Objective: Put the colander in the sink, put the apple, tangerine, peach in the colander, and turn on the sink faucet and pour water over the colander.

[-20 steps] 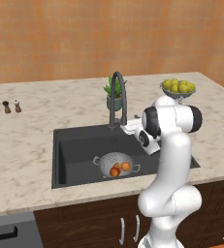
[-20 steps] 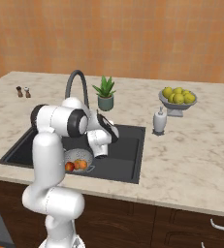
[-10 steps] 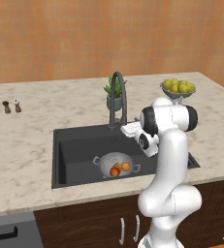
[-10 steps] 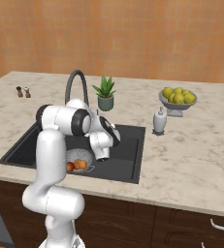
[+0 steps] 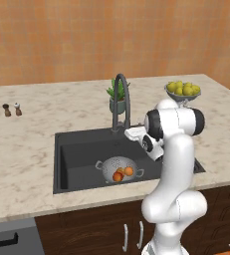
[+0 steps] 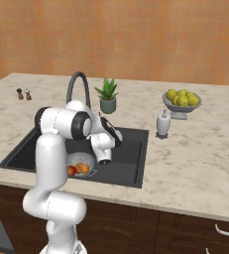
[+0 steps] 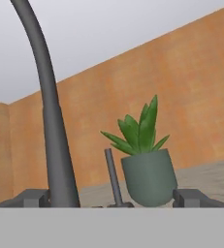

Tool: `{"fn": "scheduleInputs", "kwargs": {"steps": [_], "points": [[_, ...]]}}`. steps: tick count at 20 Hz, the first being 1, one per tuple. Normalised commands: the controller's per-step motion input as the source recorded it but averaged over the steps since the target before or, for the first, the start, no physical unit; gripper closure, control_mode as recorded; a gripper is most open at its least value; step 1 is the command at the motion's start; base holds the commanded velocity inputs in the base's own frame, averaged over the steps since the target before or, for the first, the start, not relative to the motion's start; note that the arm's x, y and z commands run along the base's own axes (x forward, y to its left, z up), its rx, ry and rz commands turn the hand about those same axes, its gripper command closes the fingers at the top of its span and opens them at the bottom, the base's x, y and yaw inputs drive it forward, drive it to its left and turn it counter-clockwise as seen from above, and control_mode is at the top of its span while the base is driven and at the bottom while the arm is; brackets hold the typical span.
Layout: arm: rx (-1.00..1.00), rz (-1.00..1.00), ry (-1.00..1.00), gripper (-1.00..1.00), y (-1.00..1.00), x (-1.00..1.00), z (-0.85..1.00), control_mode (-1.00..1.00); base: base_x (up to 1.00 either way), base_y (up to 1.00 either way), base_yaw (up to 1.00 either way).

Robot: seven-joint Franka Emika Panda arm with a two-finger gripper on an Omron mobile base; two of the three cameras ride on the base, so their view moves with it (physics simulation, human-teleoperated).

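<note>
sink faucet (image 7: 53,131) upright (spout arching over)

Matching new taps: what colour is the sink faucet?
Dark grey sink faucet, clearest in the hand view.

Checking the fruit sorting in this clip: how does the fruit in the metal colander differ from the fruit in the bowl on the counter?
The fruits in the perforated silver colander are orange and red; those in the grey footed bowl are yellow. The colander fruits lie low in the dark charcoal sink; the bowl fruits are heaped above the rim on the marble counter. Both groups are small and round.
</note>
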Motion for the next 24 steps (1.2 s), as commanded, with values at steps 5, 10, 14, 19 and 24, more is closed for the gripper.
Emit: {"fn": "scheduleInputs", "kwargs": {"steps": [5,10,14,19,24], "points": [[0.0,0.0,0.01,-1.0,0.0,0.28,0.0,-1.0,0.0,0.0,0.0],[0.0,0.0,0.0,-1.0,0.01,0.29,0.0,-1.0,0.0,0.0,0.0],[0.0,0.0,0.0,-1.0,0.0,0.3,0.0,-1.0,0.0,0.0,0.0],[0.0,0.0,0.0,-1.0,0.01,0.23,0.0,-1.0,0.0,0.0,0.0],[0.0,0.0,0.0,-1.0,0.07,0.19,0.0,-1.0,0.0,0.0,0.0]]}}
